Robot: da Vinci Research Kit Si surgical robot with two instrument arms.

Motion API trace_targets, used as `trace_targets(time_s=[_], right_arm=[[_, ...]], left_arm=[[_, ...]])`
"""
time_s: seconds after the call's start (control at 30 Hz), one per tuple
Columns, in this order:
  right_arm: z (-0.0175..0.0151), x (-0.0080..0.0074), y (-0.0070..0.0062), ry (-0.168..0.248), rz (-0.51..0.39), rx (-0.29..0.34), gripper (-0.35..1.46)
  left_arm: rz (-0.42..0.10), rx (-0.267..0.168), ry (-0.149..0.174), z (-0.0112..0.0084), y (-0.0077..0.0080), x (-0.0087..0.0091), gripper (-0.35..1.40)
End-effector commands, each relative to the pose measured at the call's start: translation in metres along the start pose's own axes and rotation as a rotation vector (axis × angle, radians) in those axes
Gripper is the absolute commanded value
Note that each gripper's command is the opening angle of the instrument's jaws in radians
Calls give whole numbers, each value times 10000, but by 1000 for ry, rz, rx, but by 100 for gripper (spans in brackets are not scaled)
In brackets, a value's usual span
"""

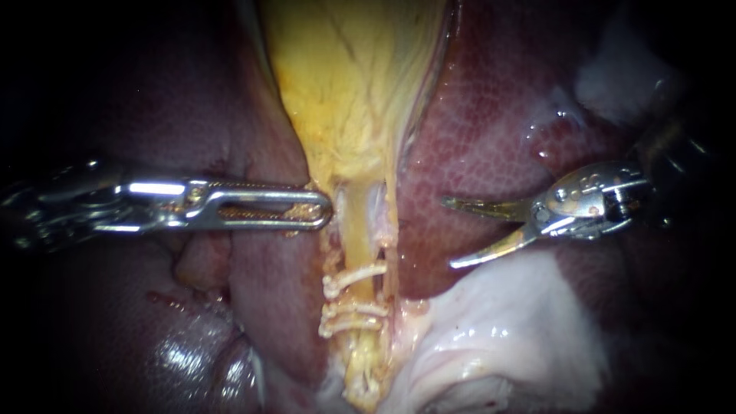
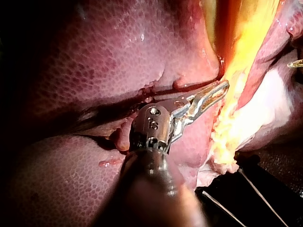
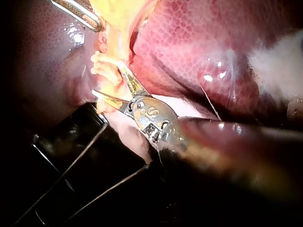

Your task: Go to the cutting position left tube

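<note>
The right instrument (image 1: 448,232) enters from the right and sits closest to the endoscope. Its two thin curved blades are spread wide in a V and hold nothing. They point toward the tubes but hang over the liver (image 1: 498,115), clearly apart from both tubes. In the right wrist view the same blades (image 3: 108,78) stand open, with the clipped tissue just ahead of their tips and a dark base (image 3: 71,142) underneath.

The left instrument (image 1: 318,208) comes in level from the left. Its long windowed jaws lie together, pinching the edge of the gallbladder (image 1: 353,77) where it narrows. The left wrist view shows the closed tip (image 2: 220,89) buried at the rim of the yellow tissue.

Just past that tip, the left tube (image 1: 354,230) runs down the middle of the endoscope view as a yellow strand. A paler right tube (image 1: 380,218) lies beside it. White clips (image 1: 354,277) cross the left tube: one higher up, then two close together (image 1: 353,310) lower down, with a bare stretch of tube between them.

Further back the gallbladder widens into a yellow, veined fan. Dark red liver flanks it on both sides, and glistening pale tissue (image 1: 498,330) lies beneath the right instrument.
</note>
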Motion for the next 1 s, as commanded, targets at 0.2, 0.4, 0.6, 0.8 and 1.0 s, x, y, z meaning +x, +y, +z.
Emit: trace_targets(time_s=[0.2, 0.4, 0.6, 0.8, 1.0], right_arm=[[1, 0, 1, 0, 1, -1, 143], [3, -3, 1, 0, 0, 0, 143], [12, -9, 1, 2, -3, 14, 143], [49, -33, -4, -11, -15, 64, 143], [103, -76, -11, -48, 29, 125, 143]], left_arm=[[-7, 8, 6, -16, -7, -11, -35], [-32, 5, -13, -56, -22, -38, -35], [-27, 2, -32, -78, -23, -47, -35], [-27, 1, -33, -78, -23, -47, -35], [-27, 2, -33, -78, -23, -47, -35]])
